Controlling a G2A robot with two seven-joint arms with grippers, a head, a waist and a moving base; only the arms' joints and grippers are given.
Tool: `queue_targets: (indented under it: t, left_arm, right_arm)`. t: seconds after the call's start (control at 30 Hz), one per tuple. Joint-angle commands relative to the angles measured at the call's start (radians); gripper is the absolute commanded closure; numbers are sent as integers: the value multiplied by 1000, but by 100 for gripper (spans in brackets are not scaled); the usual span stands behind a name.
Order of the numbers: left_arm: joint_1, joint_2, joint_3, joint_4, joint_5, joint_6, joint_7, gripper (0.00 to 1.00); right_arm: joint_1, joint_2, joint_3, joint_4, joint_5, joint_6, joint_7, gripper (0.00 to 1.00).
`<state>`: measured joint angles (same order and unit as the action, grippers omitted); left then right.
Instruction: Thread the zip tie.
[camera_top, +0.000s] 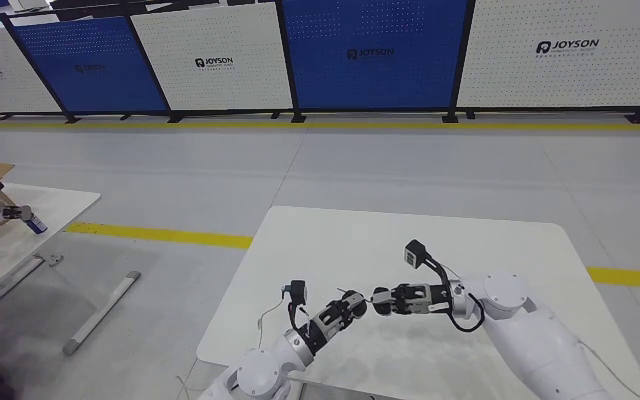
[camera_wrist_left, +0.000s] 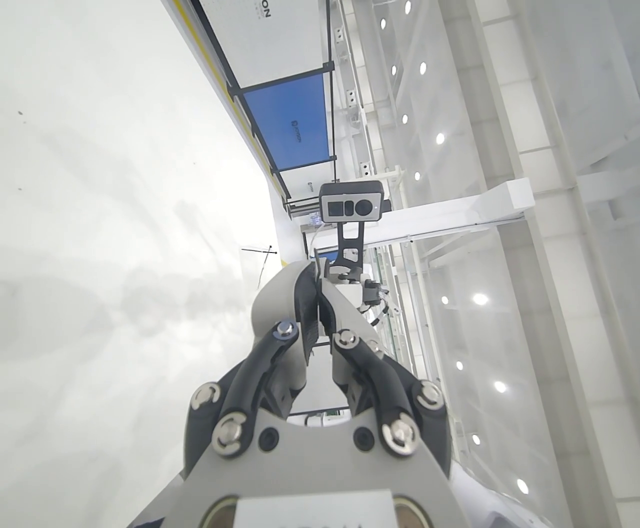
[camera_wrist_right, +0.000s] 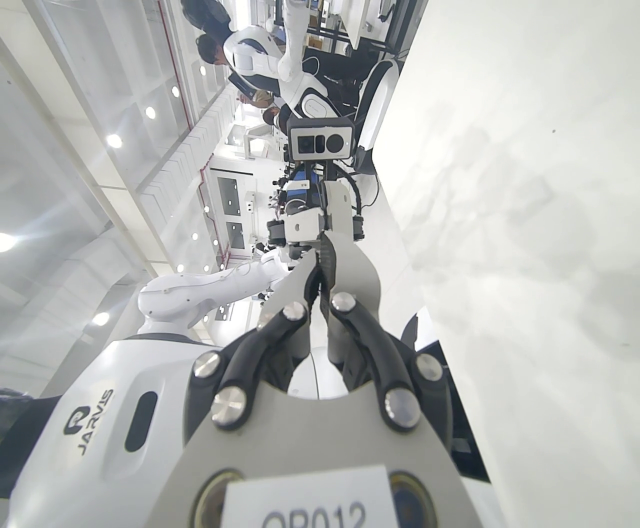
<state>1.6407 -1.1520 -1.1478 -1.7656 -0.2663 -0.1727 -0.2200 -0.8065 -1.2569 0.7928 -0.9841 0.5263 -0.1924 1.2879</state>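
- At the far left, well apart from the work, stands a side table (camera_top: 55, 205). I judge it has no part in the task.
- The left gripper (camera_wrist_left: 316, 272) is low over the front part of the white table (camera_top: 480, 250) and points toward the other arm. Its fingers are pressed together, with no gap that I can see between the pads.
- The zip tie is thin, but I can make it out. It sticks out past the left gripper's closed pads. I cannot tell whether the right gripper has an end of it too.
- In the middle, the two grippers are tip to tip, almost touching, above the table. I think this placing is on purpose. To pass the tie across, both grippers need to be at the same point.
- The right gripper (camera_wrist_right: 320, 262) is just to the right of that point and lies nearly level. Its fingers are also closed tight, pad against pad.
- The camera on the right wrist (camera_top: 415, 252) stands above this arm and looks along the fingers, so the meeting point is in front of it.
- By my judgement, the step in hand is the right gripper passing the tie to the left. It calls for very small and exact moves, because a slight error of angle would make the tail miss the slot.
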Motion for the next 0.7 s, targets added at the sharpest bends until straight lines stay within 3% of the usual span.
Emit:
queue_targets:
  t: [0.0, 0.3, 0.43, 0.67]
  left_arm:
    - [2, 0, -2, -3, -1, 5, 2, 100]
    - [12, 3, -14, -28, 18, 38, 23, 100]
    - [19, 5, -19, -47, 42, 104, 37, 100]
    - [19, 5, -19, -47, 42, 104, 37, 100]
  right_arm:
    - [-8, 5, 11, -9, -5, 5, 5, 0]
    - [-77, 40, 94, -76, -19, -1, 2, 0]
    - [-124, 66, 139, -145, -77, 36, -20, 0]
    - [-134, 69, 142, -166, -85, 50, -22, 0]
